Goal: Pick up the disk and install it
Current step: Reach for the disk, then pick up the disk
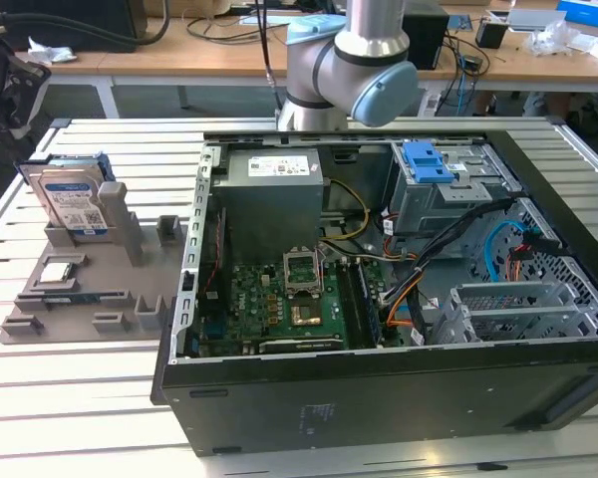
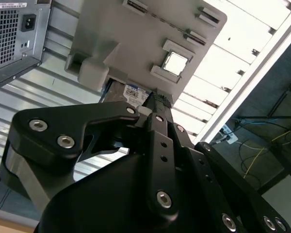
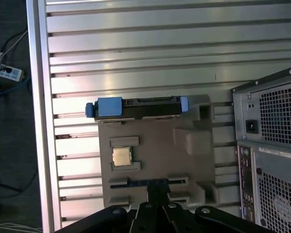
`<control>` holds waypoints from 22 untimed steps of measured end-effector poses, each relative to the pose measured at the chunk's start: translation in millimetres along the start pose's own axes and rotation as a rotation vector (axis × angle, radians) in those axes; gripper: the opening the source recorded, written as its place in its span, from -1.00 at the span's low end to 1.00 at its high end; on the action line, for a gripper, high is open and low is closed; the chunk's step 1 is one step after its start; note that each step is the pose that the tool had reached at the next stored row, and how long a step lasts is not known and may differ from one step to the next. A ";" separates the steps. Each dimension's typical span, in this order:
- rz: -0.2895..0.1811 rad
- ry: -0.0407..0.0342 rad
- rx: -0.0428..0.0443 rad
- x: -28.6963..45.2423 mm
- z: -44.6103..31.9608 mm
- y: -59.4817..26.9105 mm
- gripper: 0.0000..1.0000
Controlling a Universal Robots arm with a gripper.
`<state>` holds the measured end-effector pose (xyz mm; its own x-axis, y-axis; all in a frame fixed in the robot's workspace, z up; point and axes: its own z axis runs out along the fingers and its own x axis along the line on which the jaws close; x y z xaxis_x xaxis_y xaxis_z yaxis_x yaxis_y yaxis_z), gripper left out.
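The disk [image 1: 75,199] stands on edge in a slot at the back of a grey fixture tray [image 1: 130,299], at the exterior view's left; its silver face carries a white-and-blue label, with a blue carrier around it. In the first wrist view the disk [image 3: 136,107] shows edge-on from above with blue clips at both ends. My gripper [image 3: 157,187] hangs high above the tray, its fingers together with nothing between them. In the second wrist view the gripper [image 2: 157,99] covers most of the disk [image 2: 133,92], leaving only part of the label showing.
An open computer case [image 1: 379,378] lies beside the tray, with a motherboard [image 1: 279,299] and a drive cage holding a blue bracket [image 1: 427,159]. A small square silver chip [image 3: 122,156] sits in the tray. The ribbed metal table [image 3: 136,48] ends at a rail, with a power strip [image 3: 7,73] on the floor beyond.
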<state>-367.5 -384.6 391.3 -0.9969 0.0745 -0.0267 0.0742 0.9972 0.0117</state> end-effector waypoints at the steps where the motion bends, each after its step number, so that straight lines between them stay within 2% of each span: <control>1: 0.000 -0.0002 0.0013 3.7 0.6 2.4 -0.79; 3: 0.000 -0.0002 0.0035 10.2 1.2 8.4 -0.79; 8: 0.000 -0.0003 0.0052 18.3 3.1 14.3 -0.79; 10: 0.000 -0.0003 0.0056 23.4 6.2 17.6 -0.79; 12: 0.000 -0.0005 0.0054 24.4 9.0 20.7 -0.79; 22: 0.000 -0.0004 0.0055 24.4 9.2 21.0 -0.79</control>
<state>-390.0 -361.8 381.7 -0.9969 0.0743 -0.0270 0.0741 0.9972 0.0062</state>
